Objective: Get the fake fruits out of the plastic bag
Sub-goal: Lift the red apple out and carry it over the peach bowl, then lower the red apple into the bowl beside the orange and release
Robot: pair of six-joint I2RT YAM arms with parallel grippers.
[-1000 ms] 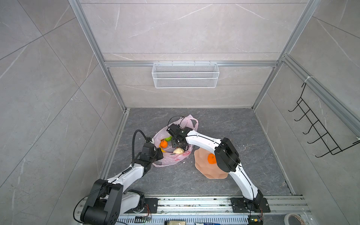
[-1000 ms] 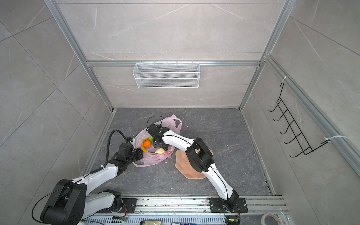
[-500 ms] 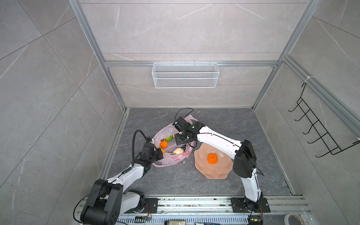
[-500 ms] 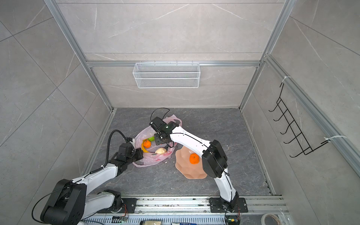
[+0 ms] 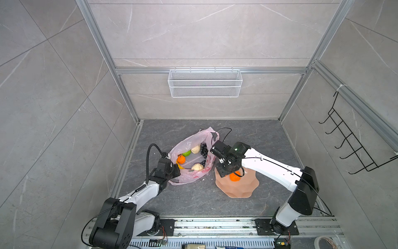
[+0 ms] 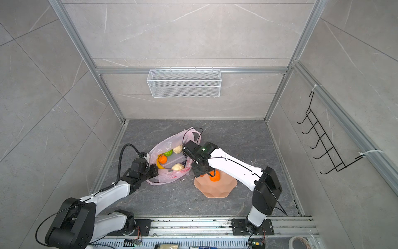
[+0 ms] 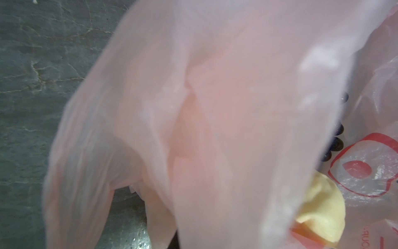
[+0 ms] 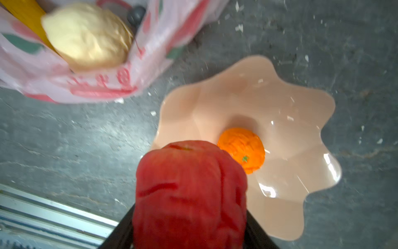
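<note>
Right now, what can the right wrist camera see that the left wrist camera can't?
Only the right wrist view: a red fruit held up close, and an orange on the peach plate. Only the left wrist view: a line of dark grapes; the right glimpses just one. Both: the pink bag, a beige fruit, the grey floor.

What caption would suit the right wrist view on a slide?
Right gripper holds a red fruit near a peach plate bearing one orange; a beige fruit sits in the pink bag.

Around the plate (image 5: pixel 243 190), the bag (image 5: pixel 191 175) blocks 10 o'clock, the orange (image 5: pixel 234 177) takes its centre, and the floor (image 5: pixel 204 200) at 6 o'clock is free.
</note>
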